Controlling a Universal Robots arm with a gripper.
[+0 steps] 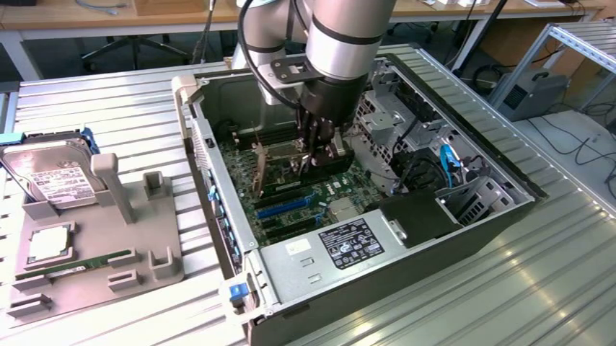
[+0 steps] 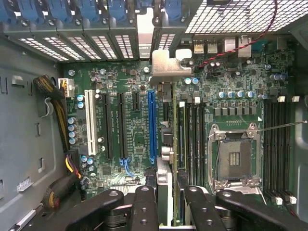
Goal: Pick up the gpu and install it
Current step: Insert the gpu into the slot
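The gpu is a thin dark card seen edge-on, standing on its long edge over the motherboard and gripped by the end effector. It runs just beside the long blue slot. Its silver bracket sits at the far end, against the rear slot grilles.

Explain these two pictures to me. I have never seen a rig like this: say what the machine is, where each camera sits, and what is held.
The machine is a robot arm reaching down into an open computer case that lies on a slatted metal table. The exterior view looks on from outside; the wrist view looks from the arm's own wrist onto the motherboard. Its gripper clasps the gpu, seen edge-on. On the exterior view's left, a grey tray holds a hard drive and a memory stick.
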